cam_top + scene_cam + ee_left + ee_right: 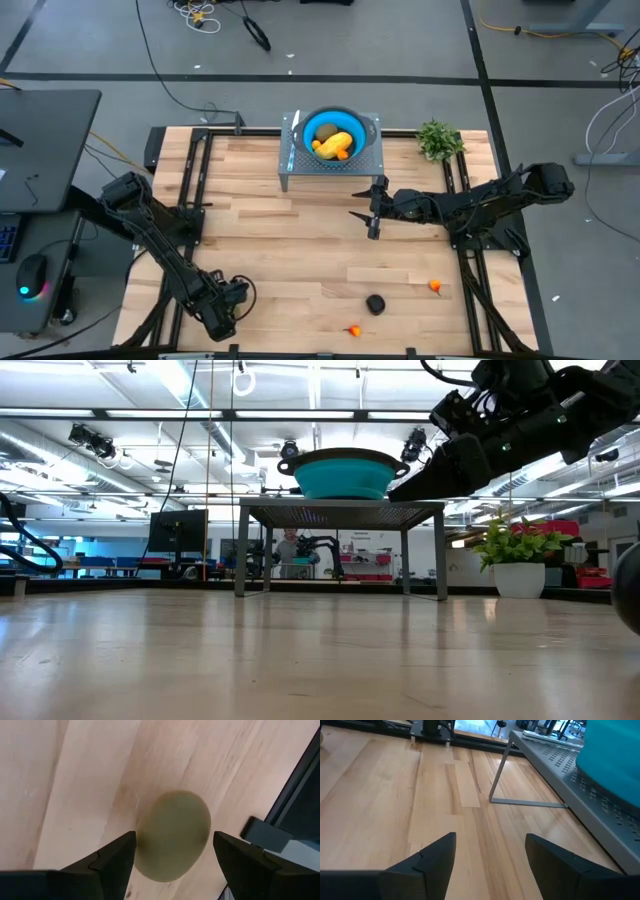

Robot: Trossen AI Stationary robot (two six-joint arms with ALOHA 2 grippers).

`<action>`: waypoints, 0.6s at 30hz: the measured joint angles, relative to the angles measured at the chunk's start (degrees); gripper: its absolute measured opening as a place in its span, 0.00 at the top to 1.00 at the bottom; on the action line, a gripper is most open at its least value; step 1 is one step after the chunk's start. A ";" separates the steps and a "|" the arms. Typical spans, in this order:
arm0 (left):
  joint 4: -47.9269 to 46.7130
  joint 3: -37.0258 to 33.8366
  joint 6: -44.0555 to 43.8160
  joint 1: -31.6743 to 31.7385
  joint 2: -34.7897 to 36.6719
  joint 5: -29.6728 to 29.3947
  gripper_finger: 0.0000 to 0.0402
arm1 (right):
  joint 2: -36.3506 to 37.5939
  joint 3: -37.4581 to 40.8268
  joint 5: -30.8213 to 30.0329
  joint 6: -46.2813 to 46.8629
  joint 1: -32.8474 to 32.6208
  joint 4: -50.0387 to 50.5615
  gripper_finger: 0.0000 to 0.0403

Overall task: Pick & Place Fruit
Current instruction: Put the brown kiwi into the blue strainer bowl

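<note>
Fruit [172, 836] — smooth olive oval, woodgrain

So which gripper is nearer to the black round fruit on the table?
The right gripper: it hovers beyond the black round fruit, toward the bowl stand. The left gripper is farther, over by the table's near left edge.

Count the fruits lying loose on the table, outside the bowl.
4: black round fruit and two small orange-red fruits near the front edge, plus an olive-green fruit between the left tool's fingers. Others may be hidden.
</note>
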State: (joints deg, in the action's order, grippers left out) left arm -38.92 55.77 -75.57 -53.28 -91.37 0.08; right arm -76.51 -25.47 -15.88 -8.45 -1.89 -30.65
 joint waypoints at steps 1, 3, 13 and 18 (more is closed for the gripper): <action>0.03 0.00 -0.03 0.00 -0.14 0.03 0.31 | 0.00 0.00 0.00 0.01 0.00 0.00 0.38; 0.12 -0.01 -0.03 -0.08 -0.42 0.09 0.31 | 0.00 0.00 0.00 0.02 0.00 0.03 0.38; 0.99 0.00 -0.31 -0.37 -0.72 -0.04 0.31 | 0.00 0.00 0.05 0.00 0.00 0.37 0.38; 1.07 -0.01 -1.05 -0.77 -0.72 0.11 0.31 | 0.00 0.00 0.07 0.02 0.00 0.39 0.38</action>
State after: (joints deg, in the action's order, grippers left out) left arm -37.85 55.75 -76.62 -54.05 -92.09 0.19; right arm -76.51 -25.47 -15.81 -8.43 -1.89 -30.26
